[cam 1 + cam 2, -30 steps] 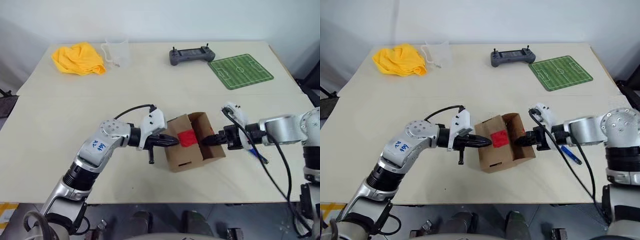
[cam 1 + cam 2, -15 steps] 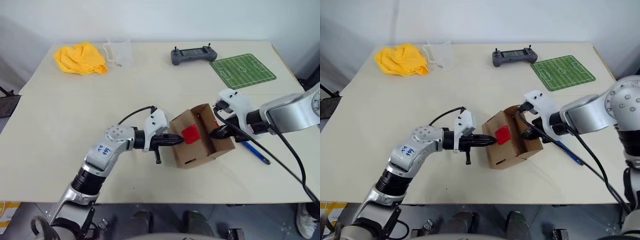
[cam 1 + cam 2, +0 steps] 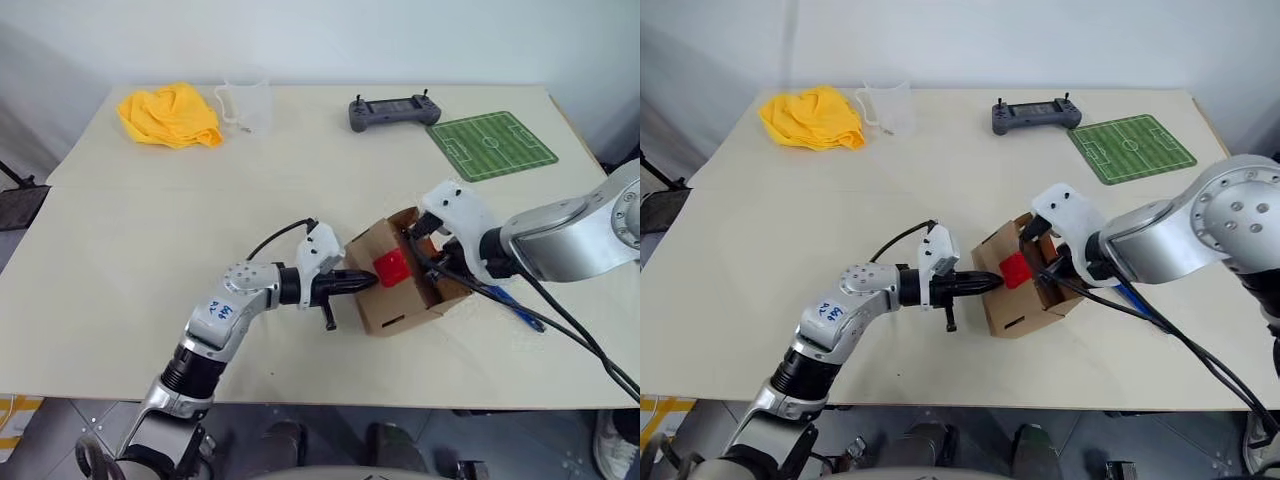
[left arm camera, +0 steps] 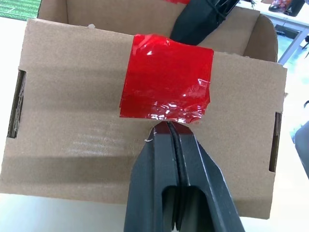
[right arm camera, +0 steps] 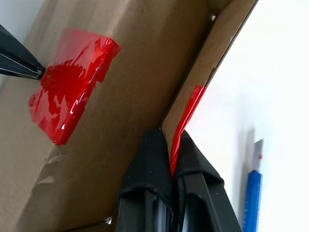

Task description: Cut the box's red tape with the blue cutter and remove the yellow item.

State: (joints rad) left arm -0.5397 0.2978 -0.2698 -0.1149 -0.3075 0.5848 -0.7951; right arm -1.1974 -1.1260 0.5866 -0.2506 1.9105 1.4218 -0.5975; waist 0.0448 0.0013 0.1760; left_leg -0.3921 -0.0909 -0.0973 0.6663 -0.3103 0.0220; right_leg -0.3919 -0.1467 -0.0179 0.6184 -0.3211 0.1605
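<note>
I find the box (image 3: 405, 285) near the front middle of the surface (image 3: 300, 180), tipped so its open side faces up and away, one flap standing. The red tape (image 4: 166, 82) sits on the cardboard face turned toward my left arm; it is wrinkled, its lower edge ragged. A second strip of red runs along a flap edge on the far side, seen in the right wrist view.

My left gripper (image 4: 169, 133) has its fingers pressed together with nothing between them, the tips against the cardboard just at the lower edge of the red tape. My right gripper (image 5: 172, 159) is clamped on the box — its two fingers pinch a flap edge where the red strip lies.

The blue cutter (image 3: 515, 307) lies flat on the surface just beside the box on my right, under the right arm's cable, held by neither gripper.

I cannot see a yellow item in the box; the box interior is not visible enough to tell.

Further out, at the back of the surface: a yellow cloth (image 3: 170, 114) at the left corner, a clear measuring cup (image 3: 247, 105) just beside it, a grey remote controller (image 3: 393, 111) toward the middle right, and a green football-pitch mat (image 3: 498, 146) to its right.
</note>
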